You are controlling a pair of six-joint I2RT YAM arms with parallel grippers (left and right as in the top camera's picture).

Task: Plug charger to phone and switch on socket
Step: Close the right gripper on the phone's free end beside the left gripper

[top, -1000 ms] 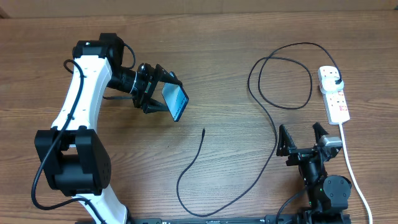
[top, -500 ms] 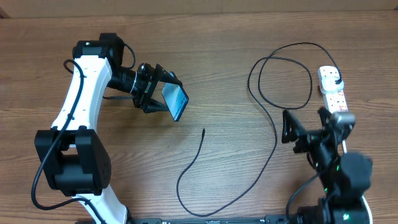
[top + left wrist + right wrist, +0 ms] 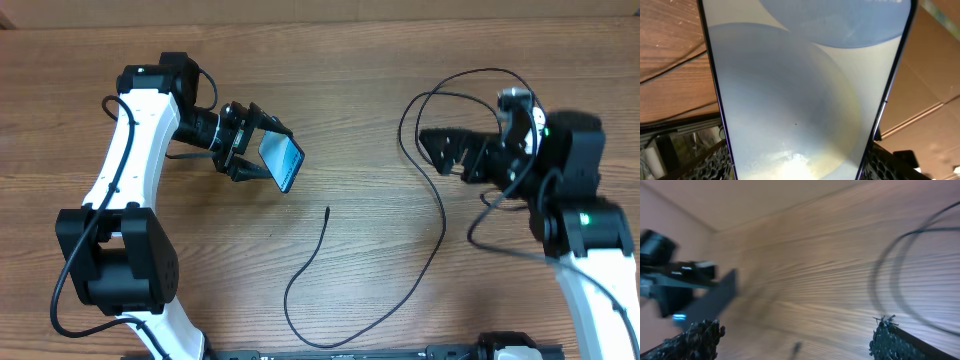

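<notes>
Your right arm has swung up from the near edge of the counter (image 3: 360, 80). It now reaches across the right side, above the loop of the charger (image 3: 441, 225). Its right pincer (image 3: 440, 152) points toward the middle with the jaws spread wide and nothing between them. The right wrist view is smeared with motion, so that arm is probably not settled.

The arm now covers the socket by the right edge, and you cannot check the switches from above.

Nothing has changed on the left. Your left pincer (image 3: 262, 150) is clamped on the phone (image 3: 282, 160), holding it tilted and off the counter in the left half, toward the far edge. The screen is lit and fills the left wrist view.

The charger's connector tip (image 3: 328, 209) lies loose on the wood near the middle, apart from the phone and a good way from the right pincer. The cable runs from it toward the near edge, then curves back up into the loop on the right.

So the right arm looks to have started toward the cable, but nothing is plugged in yet. You will likely want it to come down close behind the tip, not on the loop.
</notes>
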